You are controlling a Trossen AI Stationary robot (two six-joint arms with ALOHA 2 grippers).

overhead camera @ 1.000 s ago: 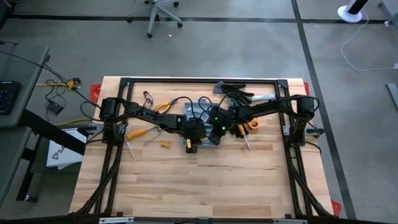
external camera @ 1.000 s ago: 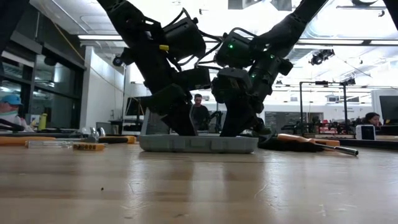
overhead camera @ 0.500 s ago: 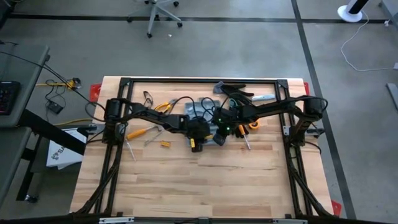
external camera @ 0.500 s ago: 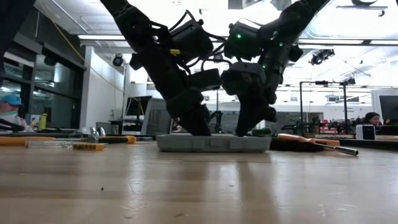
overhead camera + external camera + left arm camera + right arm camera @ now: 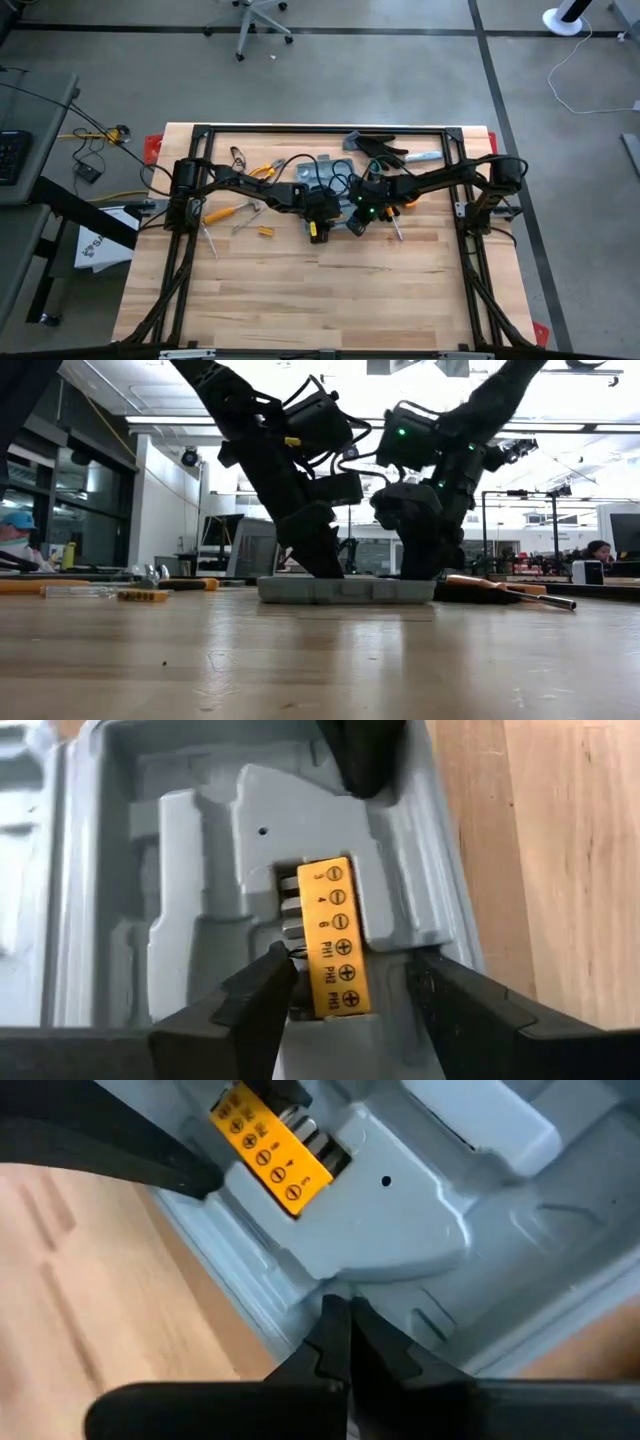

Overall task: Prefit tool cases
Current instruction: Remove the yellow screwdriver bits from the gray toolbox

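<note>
- Your grey moulded-plastic tool case (image 5: 190,870) lies open, mid-bench toward the far edge.
- Left gripper (image 5: 345,985): fingers spread around a yellow bit holder (image 5: 335,935) seated in its recess.
- Right gripper (image 5: 340,1335): fingers closed, pressing the case.

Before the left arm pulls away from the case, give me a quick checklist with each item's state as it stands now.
1. Yellow bit holder lying in its slot in the grey tool case: ok.
2. Left gripper jaws open, spread either side of the holder, not clamping it: ok.
3. Holder pressed fully home: cannot tell.
4. Right gripper jaws shut, tip at the case's moulded insert: ok.
5. Case lying flat on the table in the low view: ok.
</note>
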